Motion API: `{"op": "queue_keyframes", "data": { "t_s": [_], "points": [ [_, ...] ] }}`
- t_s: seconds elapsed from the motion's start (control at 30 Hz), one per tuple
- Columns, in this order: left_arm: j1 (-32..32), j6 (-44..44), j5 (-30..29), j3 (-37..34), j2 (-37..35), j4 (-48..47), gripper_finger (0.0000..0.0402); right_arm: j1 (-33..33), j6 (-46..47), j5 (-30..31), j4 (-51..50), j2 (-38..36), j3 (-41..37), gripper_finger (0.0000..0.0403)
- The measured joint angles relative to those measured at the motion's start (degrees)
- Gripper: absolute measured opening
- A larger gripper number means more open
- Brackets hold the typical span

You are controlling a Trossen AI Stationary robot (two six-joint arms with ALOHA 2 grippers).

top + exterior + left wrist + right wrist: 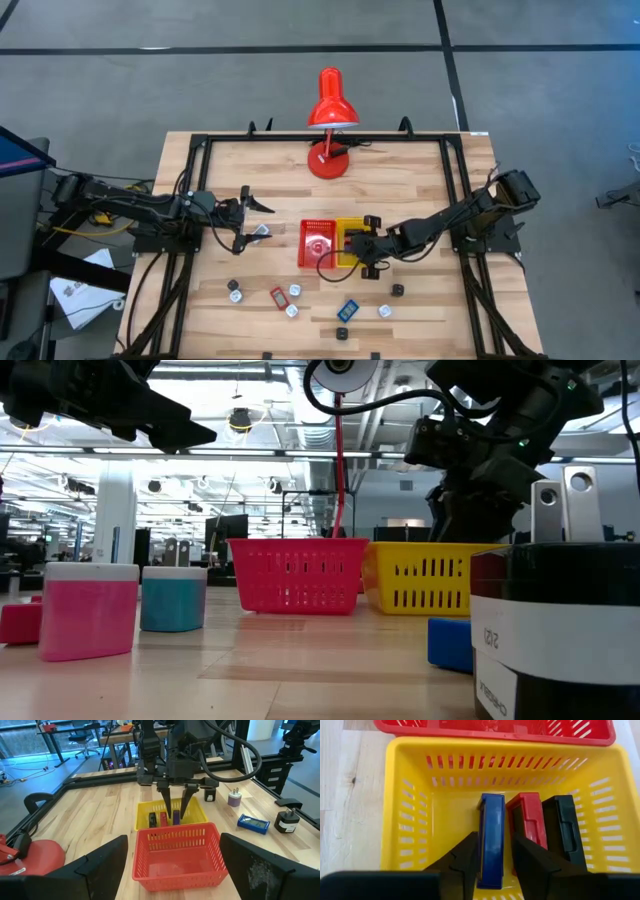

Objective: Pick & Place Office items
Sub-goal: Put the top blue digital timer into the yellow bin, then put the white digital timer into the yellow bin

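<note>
Right tool (494, 857) inside yellow basket (385, 815), fingers slightly parted astride upright blue item (492, 837), contact unclear. Left tool (255, 218) released, above bench (420, 180).

Even overhead illumination, with focus loss at close range.
The high view is evenly lit; the desk (330, 210) shows only faint, soft shadows. In the low view, ceiling fixtures (240, 420) glare against the room behind, the arms appear as dark silhouettes, and the nearest black and white cylinder (560, 630) is out of focus. In the right wrist view, the fingers (465, 865) are blurred, while the yellow basket (410, 795) is sharp and bright.
</note>
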Motion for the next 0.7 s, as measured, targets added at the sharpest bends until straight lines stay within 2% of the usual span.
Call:
{"op": "queue_keyframes", "data": {
  "t_s": [0.27, 0.5, 0.7],
  "points": [
    [0.0, 0.0, 0.0, 0.0, 0.0, 0.0, 0.0310, 0.0, 0.0, 0.0, -0.1, -1.4, 0.0, 0.0143],
    [0.0, 0.0, 0.0, 0.0, 0.0, 0.0, 0.0310, -0.1, 0.0, 0.0, -0.4, -8.8, 0.0, 0.0145],
    [0.0, 0.0, 0.0, 0.0, 0.0, 0.0, 0.0310, 0.2, 5.3, 0.1, -3.7, -13.4, 0.0, 0.0146]
  ]
}}
